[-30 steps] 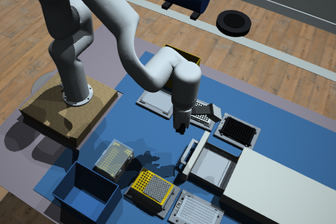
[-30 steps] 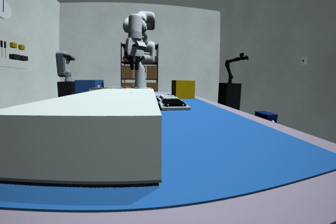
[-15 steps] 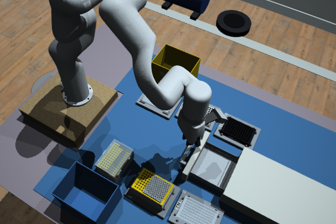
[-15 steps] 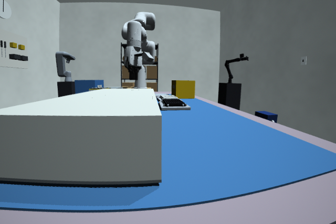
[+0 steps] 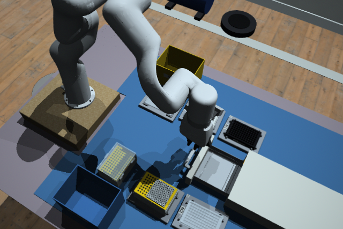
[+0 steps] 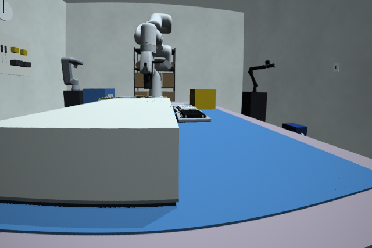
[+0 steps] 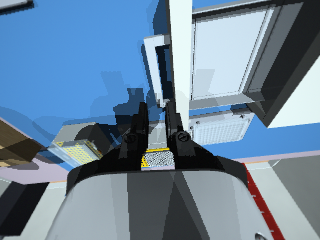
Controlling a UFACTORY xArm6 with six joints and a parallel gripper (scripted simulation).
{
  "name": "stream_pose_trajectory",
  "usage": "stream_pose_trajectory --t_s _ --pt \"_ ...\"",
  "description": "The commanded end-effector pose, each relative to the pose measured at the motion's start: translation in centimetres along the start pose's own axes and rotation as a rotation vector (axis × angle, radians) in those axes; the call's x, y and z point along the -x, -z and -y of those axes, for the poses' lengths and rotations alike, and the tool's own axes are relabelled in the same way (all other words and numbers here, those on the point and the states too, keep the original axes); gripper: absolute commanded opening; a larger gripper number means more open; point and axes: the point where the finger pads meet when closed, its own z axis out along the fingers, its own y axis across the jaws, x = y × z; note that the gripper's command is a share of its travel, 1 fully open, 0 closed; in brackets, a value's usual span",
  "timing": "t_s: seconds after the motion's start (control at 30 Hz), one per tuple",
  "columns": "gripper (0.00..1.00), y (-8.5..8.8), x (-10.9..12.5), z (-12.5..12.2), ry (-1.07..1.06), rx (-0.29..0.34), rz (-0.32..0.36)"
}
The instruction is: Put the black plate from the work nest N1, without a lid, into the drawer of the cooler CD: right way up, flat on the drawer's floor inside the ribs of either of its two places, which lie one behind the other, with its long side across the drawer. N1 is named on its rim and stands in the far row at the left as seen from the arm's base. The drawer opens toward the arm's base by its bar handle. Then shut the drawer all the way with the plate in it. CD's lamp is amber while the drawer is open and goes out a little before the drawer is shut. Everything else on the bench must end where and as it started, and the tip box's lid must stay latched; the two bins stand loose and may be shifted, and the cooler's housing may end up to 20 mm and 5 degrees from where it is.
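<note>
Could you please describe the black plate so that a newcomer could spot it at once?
Find the long pale cooler housing. Beside its open drawer sits a grey nest holding the black gridded well plate. The neighbouring plates are white or yellow; it alone is black.
</note>
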Motion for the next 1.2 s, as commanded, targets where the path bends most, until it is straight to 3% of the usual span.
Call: stream_pose_trajectory --t_s 0.0,0.33,1.17 --pt "0.21 0.2 0.0 -0.1 0.076 0.004 -0.009" --pt "0.21 0.2 0.0 -0.1 0.133 0.004 -0.009" --pt "0.21 -3.3 0.0 -0.1 0.133 0.004 -0.009"
